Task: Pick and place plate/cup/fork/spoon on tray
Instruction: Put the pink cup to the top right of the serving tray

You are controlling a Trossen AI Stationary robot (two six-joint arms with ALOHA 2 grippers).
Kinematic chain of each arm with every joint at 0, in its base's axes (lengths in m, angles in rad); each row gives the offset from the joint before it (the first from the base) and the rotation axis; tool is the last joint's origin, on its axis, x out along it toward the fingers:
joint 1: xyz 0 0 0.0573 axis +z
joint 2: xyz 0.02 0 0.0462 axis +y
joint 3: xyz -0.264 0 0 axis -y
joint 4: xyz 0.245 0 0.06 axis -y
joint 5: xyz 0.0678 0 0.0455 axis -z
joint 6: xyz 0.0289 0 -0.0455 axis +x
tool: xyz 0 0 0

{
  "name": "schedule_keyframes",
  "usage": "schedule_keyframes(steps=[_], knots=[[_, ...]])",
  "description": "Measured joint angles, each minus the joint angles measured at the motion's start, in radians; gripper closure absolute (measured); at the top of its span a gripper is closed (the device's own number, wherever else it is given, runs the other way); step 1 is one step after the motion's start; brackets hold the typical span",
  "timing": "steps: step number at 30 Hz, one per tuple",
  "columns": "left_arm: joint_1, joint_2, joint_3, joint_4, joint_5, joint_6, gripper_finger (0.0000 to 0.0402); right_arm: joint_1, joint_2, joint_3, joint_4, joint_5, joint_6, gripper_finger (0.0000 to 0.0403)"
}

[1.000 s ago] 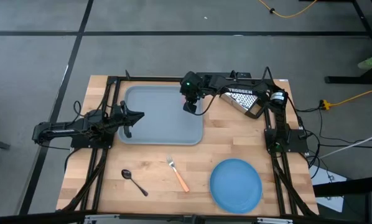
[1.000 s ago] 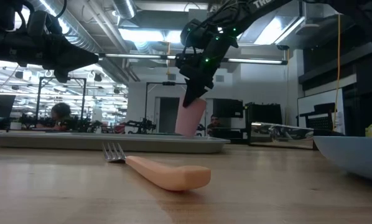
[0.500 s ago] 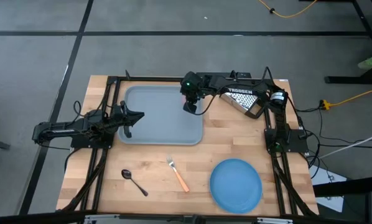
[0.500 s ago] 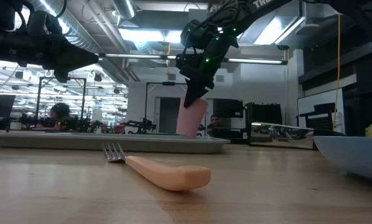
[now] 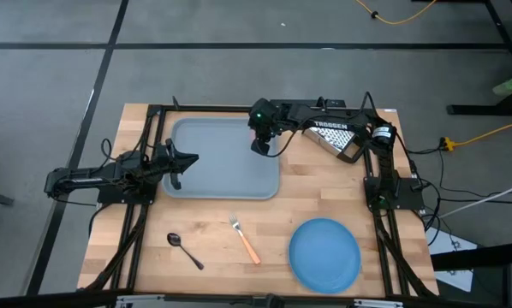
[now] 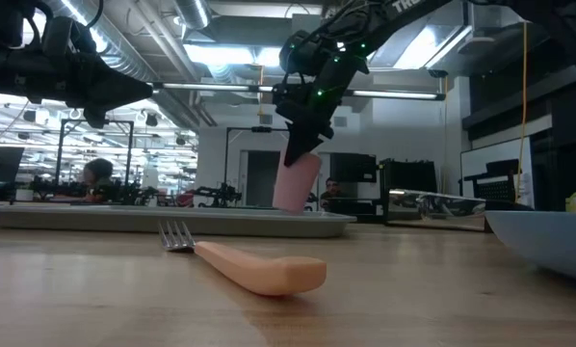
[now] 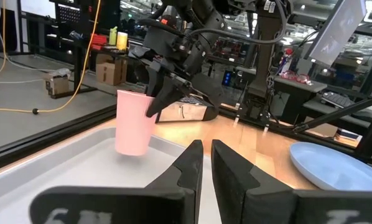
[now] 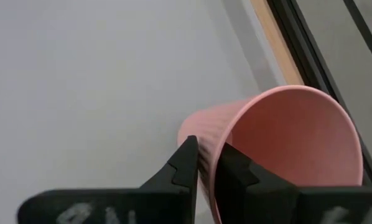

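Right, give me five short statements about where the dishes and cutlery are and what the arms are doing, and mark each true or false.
1. The right gripper grips the rim of the cup, one of its fingers outside the wall and one inside. True.
2. The plate lies on the tray. False: it lies on the bare table, near the right front corner.
3. The fork and the spoon lie on the table in front of the tray. True.
4. The left gripper holds the spoon. False: it is shut and empty, at the tray's left edge.
5. The cup is over the tray's left half. False: it is at the tray's right edge, near the far corner.
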Motion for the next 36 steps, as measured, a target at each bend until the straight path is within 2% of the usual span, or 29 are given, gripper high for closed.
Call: schedule_keyframes(steps=[25, 31, 36], knots=[[0.0, 0.0, 0.0, 0.0, 0.0, 0.0, 0.0374, -0.006, 0.0, 0.0, 0.007, -0.008, 0.028, 0.0361], [0.0, 0.0, 0.0, 0.0, 0.0, 0.0, 0.0374, -0.013, 0.0, 0.0, 0.008, -0.062, 0.085, 0.0361], [0.0, 0.0, 0.0, 0.001, 0.0, 0.001, 0.0374, -0.012, 0.0, 0.0, -0.001, -0.058, 0.087, 0.0361]])
